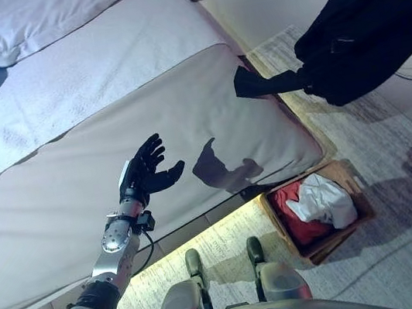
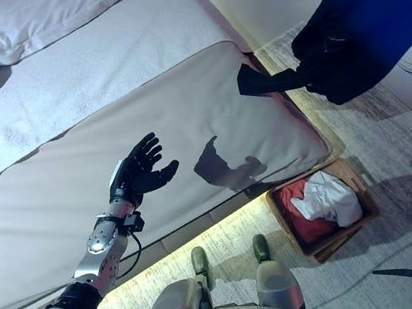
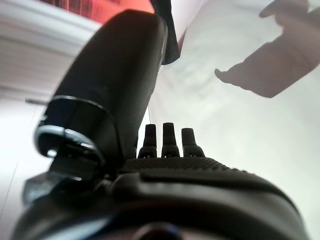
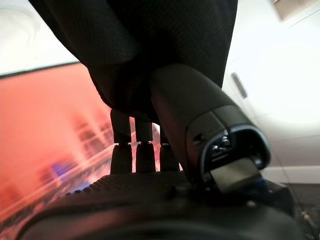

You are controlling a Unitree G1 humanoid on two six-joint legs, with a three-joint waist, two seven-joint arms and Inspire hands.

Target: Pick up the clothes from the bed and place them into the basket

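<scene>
A black garment (image 1: 370,26) hangs in the air at the upper right, past the bed's corner and above the floor. In the right wrist view my right hand (image 4: 150,200) has its thumb and fingers (image 4: 135,145) curled round this black cloth (image 4: 150,40). My left hand (image 1: 142,172) is open and empty, held over the front part of the bed (image 1: 75,167); it also shows in the left wrist view (image 3: 190,175). The brown basket (image 1: 349,179) stands on the floor beside the bed's front corner, holding a red garment (image 1: 298,218) and a white garment (image 1: 324,198).
A white duvet (image 1: 13,28) lies bunched at the far left of the bed. The bed's front edge runs above a lit strip along the floor (image 1: 211,236). A pale patterned rug (image 1: 409,248) lies under and around the basket.
</scene>
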